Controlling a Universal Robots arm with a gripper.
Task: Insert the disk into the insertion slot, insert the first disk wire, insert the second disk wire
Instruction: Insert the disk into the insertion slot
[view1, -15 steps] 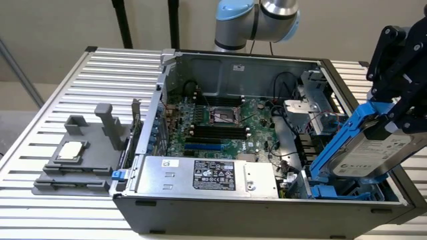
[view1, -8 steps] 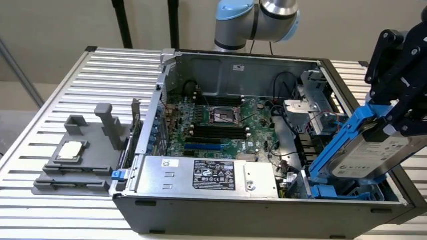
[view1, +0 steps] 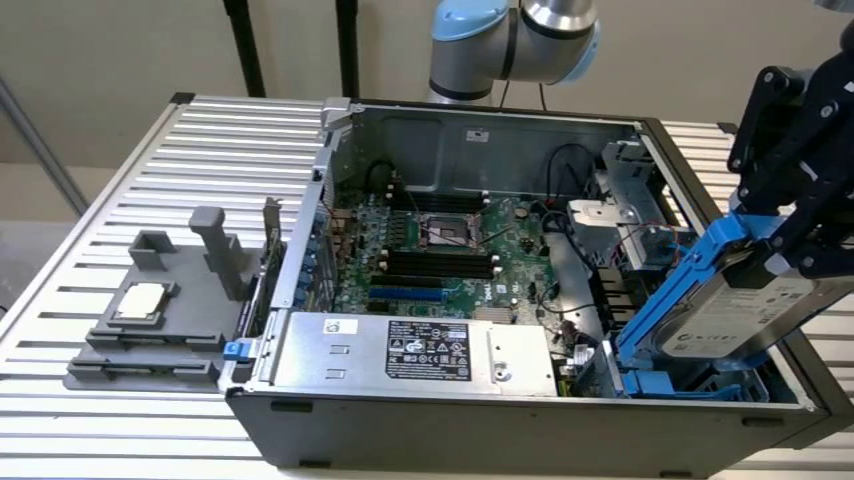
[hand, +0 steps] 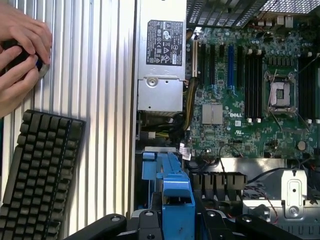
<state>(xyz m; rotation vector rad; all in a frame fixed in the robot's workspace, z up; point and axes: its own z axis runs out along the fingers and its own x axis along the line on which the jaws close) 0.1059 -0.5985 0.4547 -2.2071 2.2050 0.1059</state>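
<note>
Flat silver-grey metal hard drive (view1: 747, 312): matt casing, white paper label. Bright blue plastic carrier frame (view1: 674, 288): smooth, slight sheen. Silver sheet-metal power-supply box (view1: 414, 350): dull satin finish. Ribbed aluminium table top (view1: 174, 160): matt. Black plastic keyboard (hand: 40, 170): matt.

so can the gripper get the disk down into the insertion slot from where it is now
Probably yes: the gripper grips the disk, tilted, with its lower end at the insertion slot in the case corner on the exterior view's right, and nothing seems to lie across the opening.
</note>
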